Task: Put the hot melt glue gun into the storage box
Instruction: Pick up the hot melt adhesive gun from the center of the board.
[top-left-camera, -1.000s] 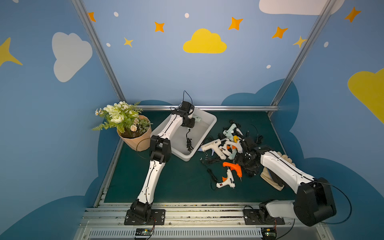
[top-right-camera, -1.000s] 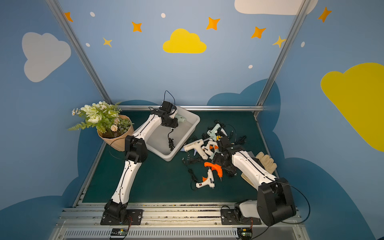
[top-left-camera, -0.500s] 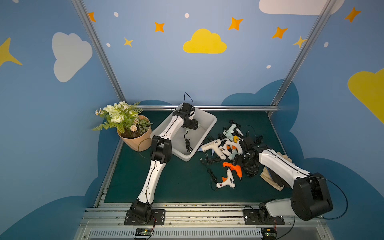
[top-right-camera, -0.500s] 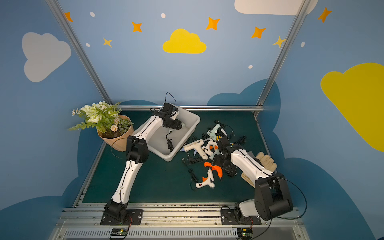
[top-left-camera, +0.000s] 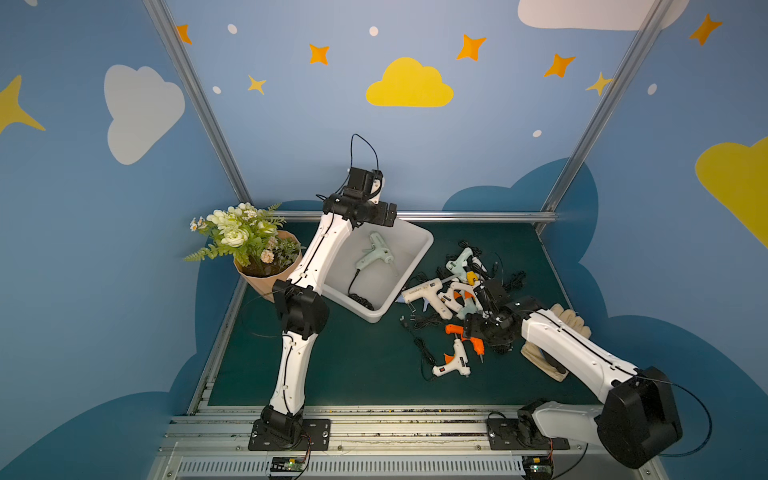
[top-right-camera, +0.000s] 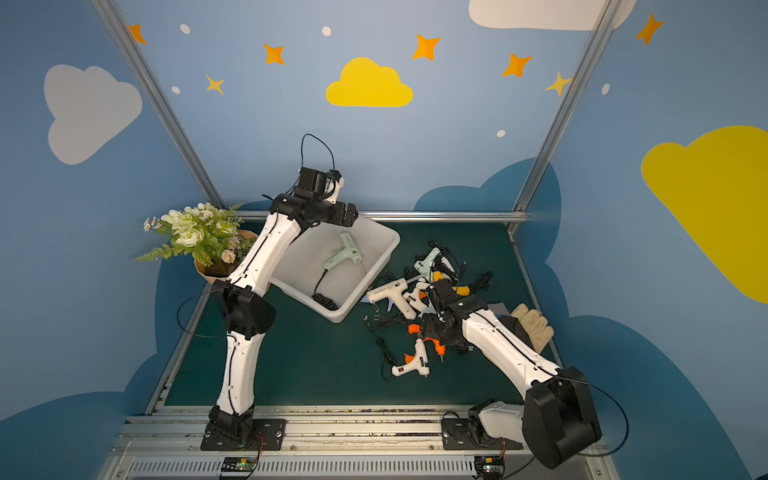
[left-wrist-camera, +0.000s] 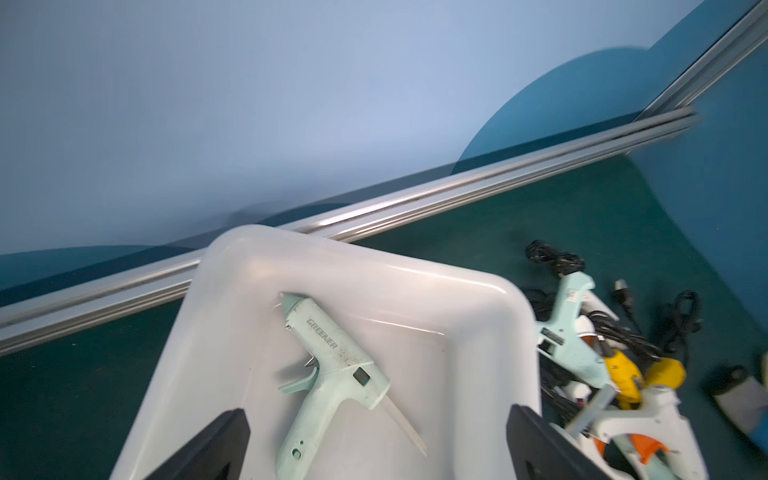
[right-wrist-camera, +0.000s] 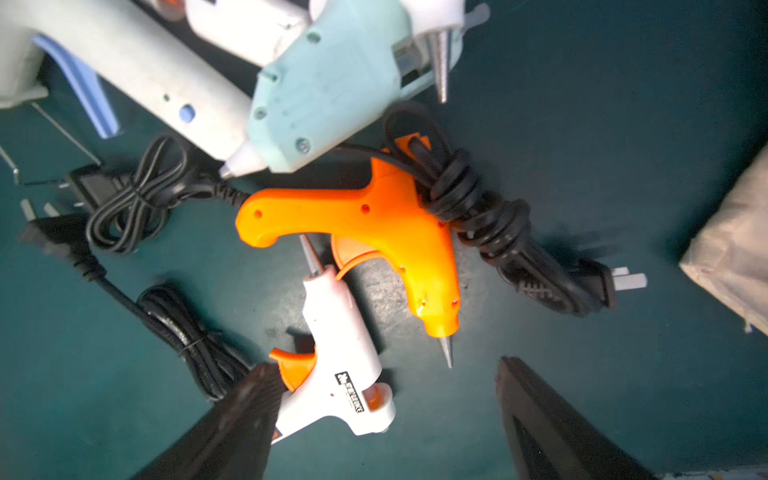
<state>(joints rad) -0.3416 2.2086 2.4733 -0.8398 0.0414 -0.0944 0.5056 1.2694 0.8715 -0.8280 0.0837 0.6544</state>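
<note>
Our left gripper (left-wrist-camera: 374, 411) hangs wide apart above the mint-green plastic glue gun (top-left-camera: 374, 253) lying free in the white plastic storage box (top-left-camera: 415, 245), so our right gripper (right-wrist-camera: 386, 370), likewise apart, apparently targets the orange plastic glue gun (right-wrist-camera: 365, 220).

Both top views are evenly lit and sharp, the wide lens splaying the frame posts (top-left-camera: 200, 104) outward. The left wrist view is motion-blurred along the rail (left-wrist-camera: 374, 212), with pale glare on the storage box (left-wrist-camera: 374, 259) rim. In the right wrist view the orange glue gun (right-wrist-camera: 374, 220) shines bright, throws soft shadow on the tabletop (right-wrist-camera: 582, 124), and the fingers (right-wrist-camera: 232, 424) of the right hand (right-wrist-camera: 385, 365) blur.
</note>
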